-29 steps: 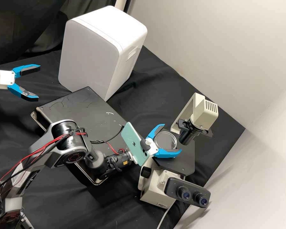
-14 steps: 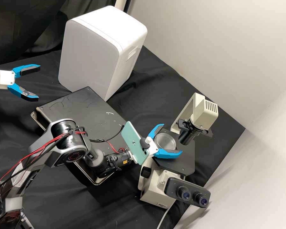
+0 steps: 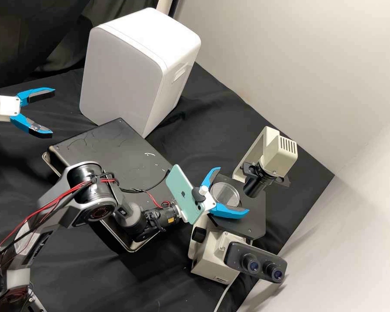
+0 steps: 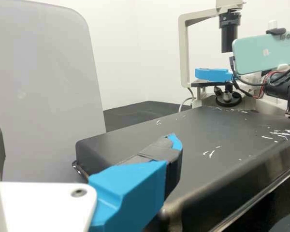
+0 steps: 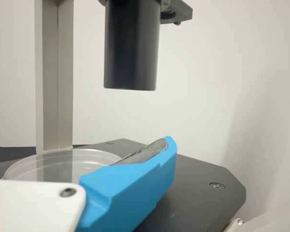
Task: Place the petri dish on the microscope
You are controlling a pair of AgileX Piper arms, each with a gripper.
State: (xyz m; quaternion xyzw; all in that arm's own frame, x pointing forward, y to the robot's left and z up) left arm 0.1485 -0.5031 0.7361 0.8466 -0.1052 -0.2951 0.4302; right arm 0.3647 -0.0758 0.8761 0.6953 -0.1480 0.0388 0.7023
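All views share microscope point(image 3: 210, 253); right seemingly nearest.

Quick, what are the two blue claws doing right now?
Left gripper: open, holding nothing.
Right gripper: open, one finger on each side of the petri dish, which sits on the microscope stage.

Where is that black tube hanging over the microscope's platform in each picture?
High view: black tube right of centre, just beyond the petri dish.
Left wrist view: tube far off, hanging beside the pale post.
Right wrist view: tube close up, hanging over the petri dish.
Shared landmark: the microscope's pale post beside the tube.
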